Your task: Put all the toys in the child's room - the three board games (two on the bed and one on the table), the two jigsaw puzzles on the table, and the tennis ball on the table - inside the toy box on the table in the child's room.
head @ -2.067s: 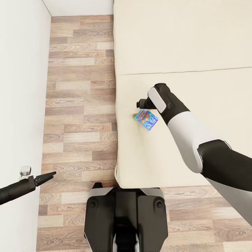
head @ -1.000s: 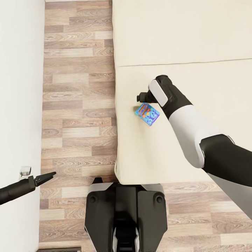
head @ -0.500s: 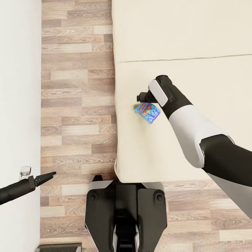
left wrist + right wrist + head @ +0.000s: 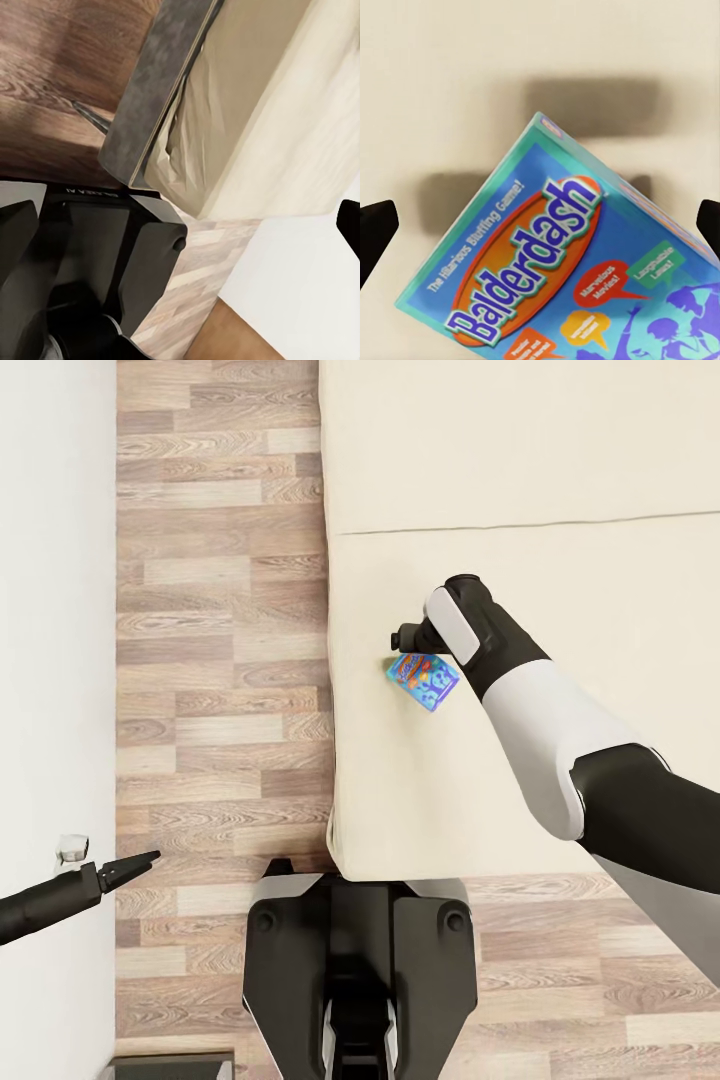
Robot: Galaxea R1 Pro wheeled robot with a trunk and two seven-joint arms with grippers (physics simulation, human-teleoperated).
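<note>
While head view hides it, right claw gapes open over board game.

You have bright, even, diffuse light in the head view, with no glare on the bed or the floor and sharp edges throughout. In the right wrist view the game is crisp and its lettering readable, with soft blurred shadows on the cover behind it. Your left wrist view is dimmer, darkest under the bed frame.
</note>
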